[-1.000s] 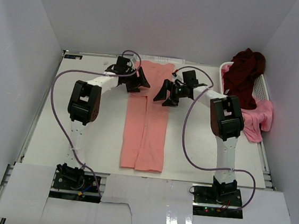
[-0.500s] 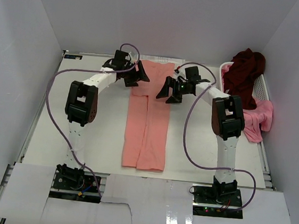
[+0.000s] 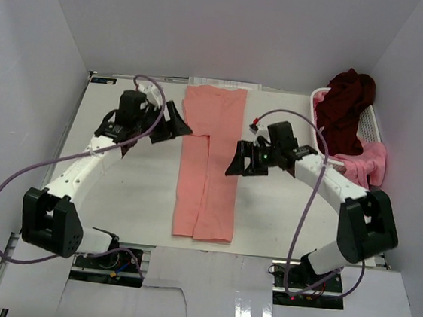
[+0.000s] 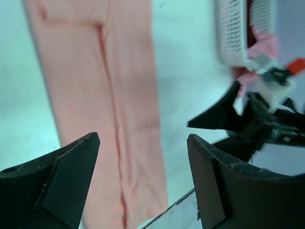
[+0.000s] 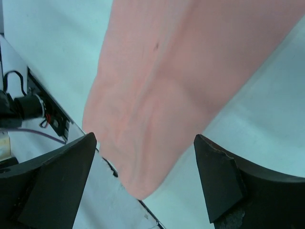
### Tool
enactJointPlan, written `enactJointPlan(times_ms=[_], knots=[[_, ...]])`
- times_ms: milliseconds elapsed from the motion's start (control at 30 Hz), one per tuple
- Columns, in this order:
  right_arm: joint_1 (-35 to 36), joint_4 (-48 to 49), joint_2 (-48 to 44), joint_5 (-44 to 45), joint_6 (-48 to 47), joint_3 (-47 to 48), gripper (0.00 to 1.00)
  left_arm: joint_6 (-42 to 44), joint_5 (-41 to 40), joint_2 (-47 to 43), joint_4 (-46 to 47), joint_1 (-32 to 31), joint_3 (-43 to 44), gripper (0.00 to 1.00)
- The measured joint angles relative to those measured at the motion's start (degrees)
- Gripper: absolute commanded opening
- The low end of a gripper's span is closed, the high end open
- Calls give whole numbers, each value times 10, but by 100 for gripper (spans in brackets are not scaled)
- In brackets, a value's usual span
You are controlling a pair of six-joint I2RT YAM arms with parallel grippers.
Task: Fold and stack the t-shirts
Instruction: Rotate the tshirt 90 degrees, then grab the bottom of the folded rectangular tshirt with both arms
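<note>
The salmon-pink t-shirt (image 3: pixel 208 166) lies flat mid-table, folded into a long narrow strip running from far to near. My left gripper (image 3: pixel 175 121) hovers open just left of the strip's far half, holding nothing. In the left wrist view its jaws (image 4: pixel 143 164) stand wide apart over the cloth (image 4: pixel 105 86). On the strip's right side my right gripper (image 3: pixel 239 161) hangs open and empty. The right wrist view looks between its jaws (image 5: pixel 143 167) down at the shirt's near end (image 5: pixel 162 95). A dark maroon t-shirt (image 3: pixel 345 101) and a brighter pink t-shirt (image 3: pixel 367 164) are heaped in and over the basket.
A white slatted basket (image 3: pixel 371 124) stands at the far right edge of the table, also seen in the left wrist view (image 4: pixel 231 33). Purple cables loop from both arms. White walls close in the table on three sides.
Both grippers have drawn back from the shirt's far end towards the near side, the left one also outward to the left. Both arms' elbows swung outward. The shirt lies as before.
</note>
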Motion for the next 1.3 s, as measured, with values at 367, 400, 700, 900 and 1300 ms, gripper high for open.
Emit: enactJointPlan(times_ms=[367,400,700,900,1300], knots=[[147,-29,-172,97,72,-260,85,-59,-37,-118,-60,-103,-335,81],[158,-29,-177,104,79,-264,85,-68,-43,-131,-62,-122,-342,80],[229,-23,-188,151,134,-279,79,-141,-120,-169,-76,-231,-369,80],[259,-9,-159,165,154,-279,70,-157,-170,-142,-95,-258,-371,80],[275,20,-127,178,174,-279,27,-174,-219,-118,-103,-268,-367,70]])
